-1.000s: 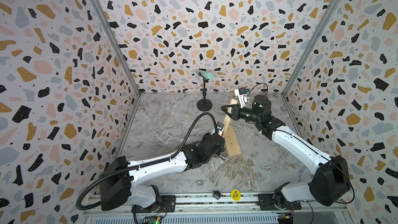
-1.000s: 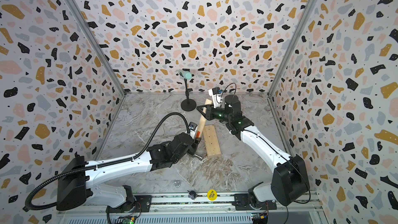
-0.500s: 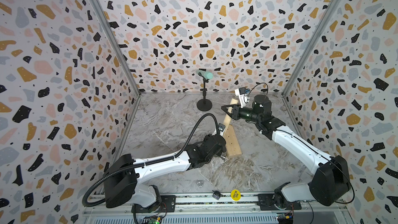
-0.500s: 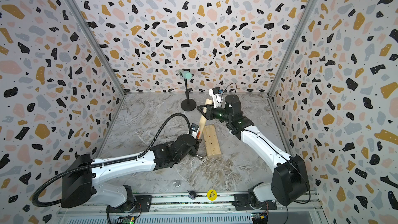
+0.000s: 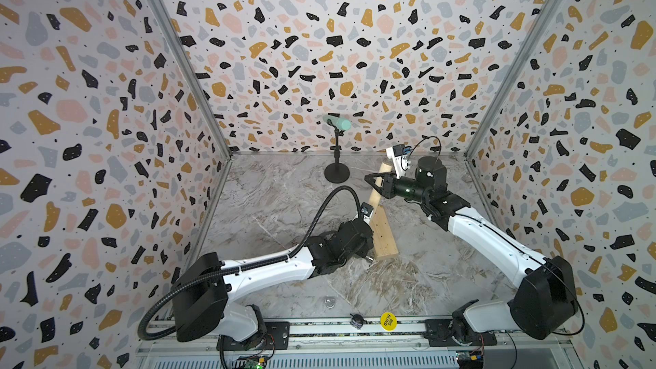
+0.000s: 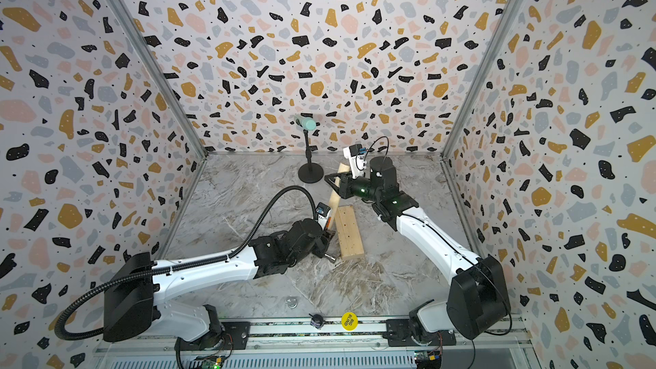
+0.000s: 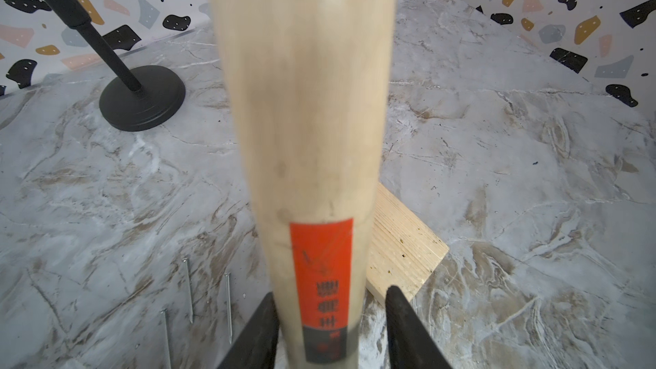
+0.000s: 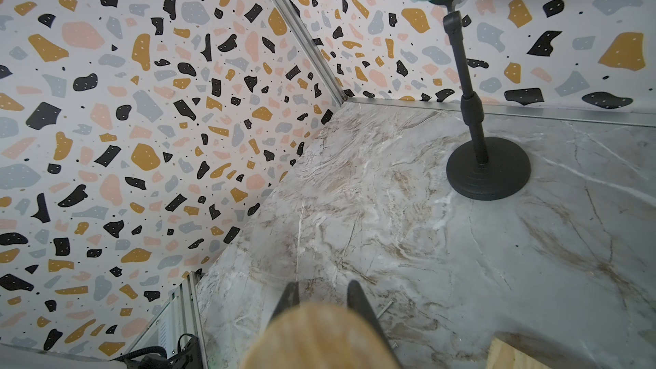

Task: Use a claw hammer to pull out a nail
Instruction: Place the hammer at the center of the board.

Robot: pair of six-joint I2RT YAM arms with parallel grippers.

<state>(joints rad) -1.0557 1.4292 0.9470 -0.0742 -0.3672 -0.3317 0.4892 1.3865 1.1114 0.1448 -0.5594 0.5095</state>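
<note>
The claw hammer (image 5: 375, 195) leans with its pale handle (image 7: 305, 101) rising from the wooden block (image 5: 385, 236) toward the back. Its silver head (image 5: 369, 259) rests by the block's near left corner. My right gripper (image 8: 323, 283) is shut on the handle's far end (image 8: 319, 339). My left gripper (image 7: 330, 292) stands open around the handle at the orange-and-black label (image 7: 321, 271). One finger (image 7: 262, 324) touches the wood, and the other (image 7: 401, 317) stands off with a gap. The nail is hidden, and the handle covers part of the block (image 7: 404, 250).
Three loose nails (image 7: 190, 289) lie on the marble floor left of the handle. A black microphone stand (image 5: 336, 172) with a mint head stands at the back middle. A small metal ring (image 5: 330, 301) lies near the front rail. Patterned walls close in three sides.
My left arm has shifted slightly to the right beside the block. The right arm and the hammer have kept their place.
</note>
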